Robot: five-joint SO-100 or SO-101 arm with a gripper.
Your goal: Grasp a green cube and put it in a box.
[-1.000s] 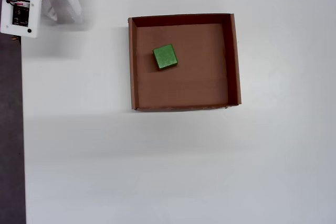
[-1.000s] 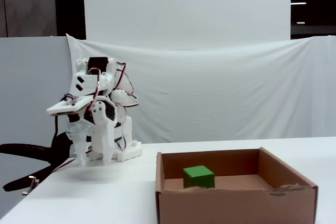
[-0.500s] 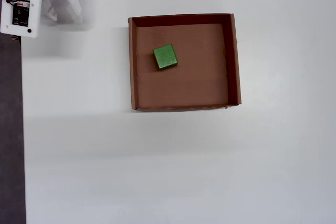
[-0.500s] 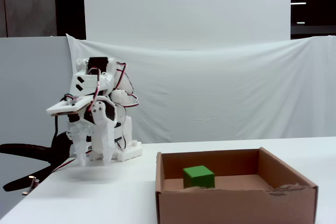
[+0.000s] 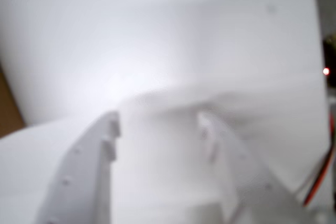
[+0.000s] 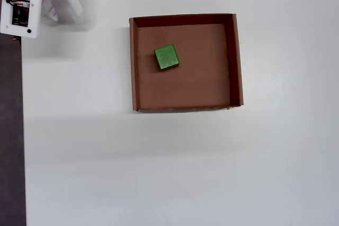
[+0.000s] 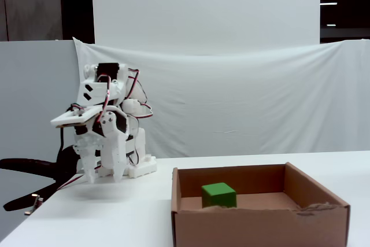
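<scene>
The green cube (image 6: 167, 57) lies on the floor of the brown cardboard box (image 6: 135, 78), in its upper-left part in the overhead view. In the fixed view the cube (image 7: 218, 195) rests inside the box (image 7: 260, 229) near its left side. My gripper (image 6: 63, 17) is folded back at the table's top-left corner, far from the box, with its fingers pointing down just above the table (image 7: 104, 176). The blurred wrist view shows the two white fingers apart with nothing between them (image 5: 157, 124). The cube does not show there.
The arm's base (image 7: 136, 169) stands at the table's back left. The table's left edge (image 6: 23, 130) borders dark floor. A white cloth backdrop (image 7: 243, 102) hangs behind the table. A dark chair (image 7: 29, 166) stands off the left side.
</scene>
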